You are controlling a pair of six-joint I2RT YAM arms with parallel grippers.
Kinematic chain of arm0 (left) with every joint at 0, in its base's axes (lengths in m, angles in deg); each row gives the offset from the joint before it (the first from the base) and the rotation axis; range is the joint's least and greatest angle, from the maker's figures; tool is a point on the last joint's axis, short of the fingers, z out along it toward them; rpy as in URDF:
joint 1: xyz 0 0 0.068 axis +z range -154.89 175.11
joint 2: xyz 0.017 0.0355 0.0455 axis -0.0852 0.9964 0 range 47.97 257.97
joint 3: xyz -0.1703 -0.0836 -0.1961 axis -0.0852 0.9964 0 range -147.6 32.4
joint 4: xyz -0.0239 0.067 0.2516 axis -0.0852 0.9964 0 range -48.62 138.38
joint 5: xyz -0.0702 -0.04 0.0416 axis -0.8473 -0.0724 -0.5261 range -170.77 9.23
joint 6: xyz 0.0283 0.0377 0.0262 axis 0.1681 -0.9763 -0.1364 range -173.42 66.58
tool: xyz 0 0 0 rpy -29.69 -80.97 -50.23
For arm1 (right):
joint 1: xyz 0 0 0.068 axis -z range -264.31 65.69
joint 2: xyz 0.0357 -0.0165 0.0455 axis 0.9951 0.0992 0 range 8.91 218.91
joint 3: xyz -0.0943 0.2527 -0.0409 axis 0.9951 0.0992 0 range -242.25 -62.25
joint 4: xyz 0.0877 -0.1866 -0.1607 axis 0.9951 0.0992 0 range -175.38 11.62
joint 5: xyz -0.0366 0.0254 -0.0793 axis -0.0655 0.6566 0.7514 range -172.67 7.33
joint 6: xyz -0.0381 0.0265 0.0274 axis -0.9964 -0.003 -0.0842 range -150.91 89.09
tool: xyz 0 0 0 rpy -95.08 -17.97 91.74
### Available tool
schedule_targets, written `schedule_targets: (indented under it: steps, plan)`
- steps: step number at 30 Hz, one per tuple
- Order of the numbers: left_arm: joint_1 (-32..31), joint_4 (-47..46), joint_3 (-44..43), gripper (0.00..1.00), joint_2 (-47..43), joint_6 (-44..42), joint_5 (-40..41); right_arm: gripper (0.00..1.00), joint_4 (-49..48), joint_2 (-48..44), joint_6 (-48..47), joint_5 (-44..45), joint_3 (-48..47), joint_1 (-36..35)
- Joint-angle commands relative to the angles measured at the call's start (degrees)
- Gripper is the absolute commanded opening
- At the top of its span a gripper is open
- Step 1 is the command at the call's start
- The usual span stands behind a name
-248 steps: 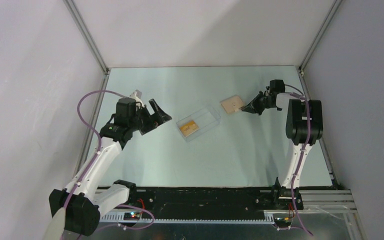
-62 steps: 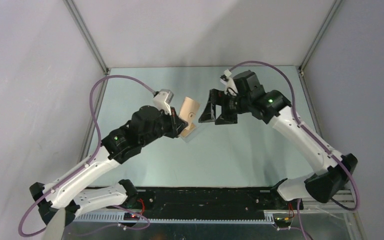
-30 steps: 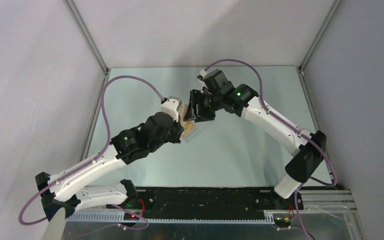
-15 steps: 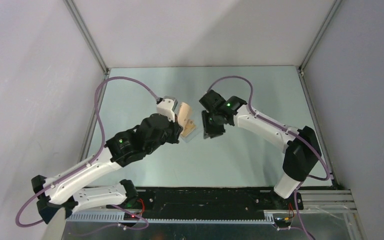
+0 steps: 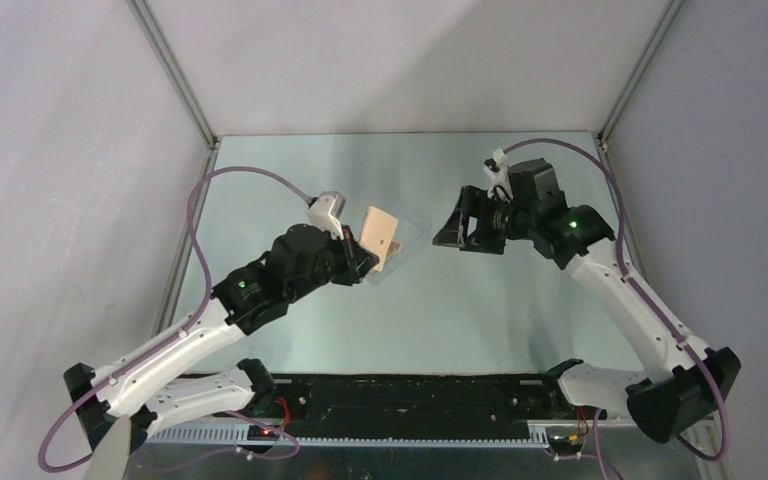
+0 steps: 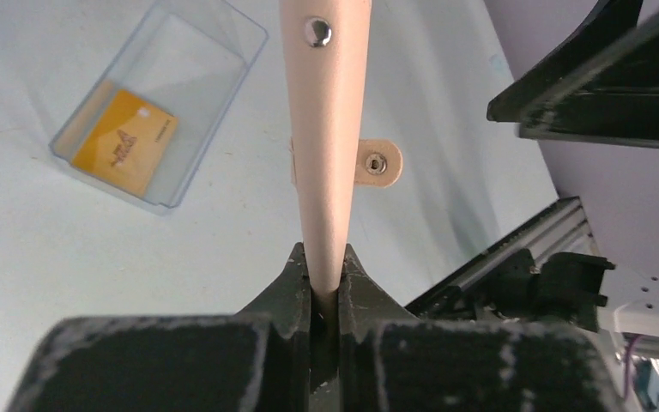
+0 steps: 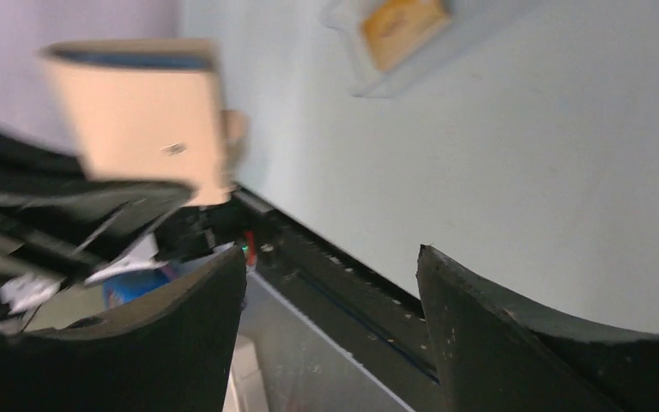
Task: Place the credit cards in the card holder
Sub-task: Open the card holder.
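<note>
My left gripper (image 5: 362,257) is shut on the lower edge of the tan card holder (image 5: 379,237) and holds it upright above the table. The left wrist view shows the card holder (image 6: 326,129) edge-on between my shut left gripper (image 6: 323,257), its snap strap (image 6: 377,163) hanging loose to the right. One orange credit card (image 6: 125,152) lies in a clear plastic box (image 6: 190,69) on the table. My right gripper (image 5: 457,229) hangs open and empty to the right of the holder, apart from it. The right wrist view, blurred, shows the holder (image 7: 150,116) beyond the open right gripper (image 7: 332,262).
The clear box (image 5: 416,231) sits mid-table, partly hidden behind the held holder. The black rail (image 5: 410,395) of the arm bases runs along the near edge. Metal frame posts (image 5: 175,75) and grey walls bound the table on three sides.
My right gripper has pulled back to the right, away from the card holder, and its jaws stand wider. The left gripper has taken hold and has tilted the holder slightly.
</note>
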Motion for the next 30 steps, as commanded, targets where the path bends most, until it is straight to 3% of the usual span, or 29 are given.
schedule_targets:
  steps: [1,7,13,20,27,29,30]
  plan:
    - [0.47,-6.01,-0.63,0.0,0.6,3.09,-5.11,0.78,-7.42,-0.86,3.38,-14.01,0.88,-1.19]
    - [0.39,-6.33,0.01,0.0,1.06,3.22,-6.15,0.81,-16.16,2.94,10.13,-15.15,0.0,-6.33]
    - [0.47,-6.39,0.89,0.0,0.23,3.04,-6.0,0.74,-9.87,10.25,9.28,-5.85,-5.5,-9.92]
    - [0.45,-6.33,1.31,0.0,-0.51,2.74,-6.06,0.42,-12.5,12.2,9.74,-8.66,-5.62,-9.09]
    - [0.55,-6.53,1.49,0.0,-0.38,2.62,-5.8,0.01,-10.61,10.8,7.07,-9.89,-5.48,-7.88]
    - [0.67,-6.49,1.45,0.12,-0.04,2.77,-5.47,0.0,-10.26,10.1,6.85,-10.68,-5.41,-7.2]
    - [1.0,-6.49,1.56,0.45,0.29,3.26,-5.13,0.0,-9.51,9.11,6.8,-11.29,-5.37,-6.85]
